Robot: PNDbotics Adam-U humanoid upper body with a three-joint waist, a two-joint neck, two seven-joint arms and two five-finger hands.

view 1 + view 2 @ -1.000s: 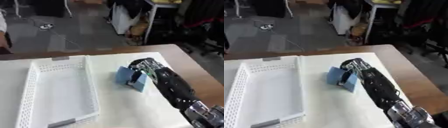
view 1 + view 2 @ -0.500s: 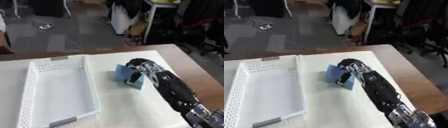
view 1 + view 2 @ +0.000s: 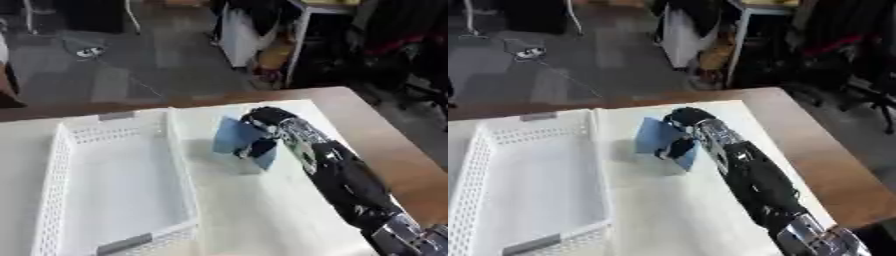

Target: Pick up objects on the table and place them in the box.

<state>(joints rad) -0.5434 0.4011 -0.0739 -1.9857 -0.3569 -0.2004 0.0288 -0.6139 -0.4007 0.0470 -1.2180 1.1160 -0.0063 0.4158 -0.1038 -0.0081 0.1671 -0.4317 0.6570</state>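
Curling round a blue object [image 3: 234, 141], the right hand [image 3: 271, 131] hides its middle.

Soft, blurry pictures under even indoor light; white table [image 3: 262, 210] bright, background floor dim.

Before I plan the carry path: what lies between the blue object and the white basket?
Only bare white tabletop separates the blue object, held by the right robot hand, from the white basket; left eye view shows it.
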